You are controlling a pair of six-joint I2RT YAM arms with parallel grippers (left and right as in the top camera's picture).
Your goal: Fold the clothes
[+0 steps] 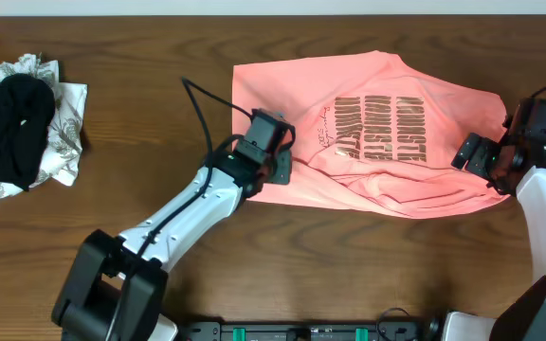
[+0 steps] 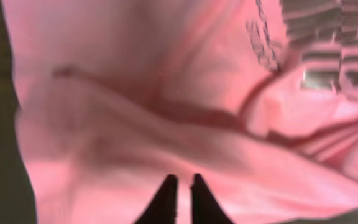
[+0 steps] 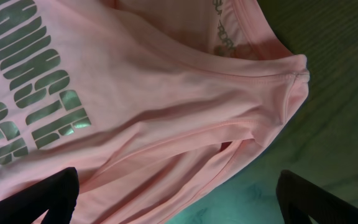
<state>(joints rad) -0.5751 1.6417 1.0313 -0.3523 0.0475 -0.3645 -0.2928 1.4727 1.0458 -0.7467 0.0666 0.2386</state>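
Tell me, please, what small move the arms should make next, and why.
Probably lower the right gripper and close it on the edge of the T-shirt. Its jaws stand wide open over the seamed corner, gripping nothing, while the left gripper is shut above the T-shirt, also holding nothing, so only the right side could then be lifted.

One T-shirt (image 1: 387, 142) — left gripper (image 2: 183, 186), right gripper (image 1: 482, 156), two in all — one black garment (image 1: 8, 123), one patterned cloth (image 1: 64, 137), one table (image 1: 150, 57)
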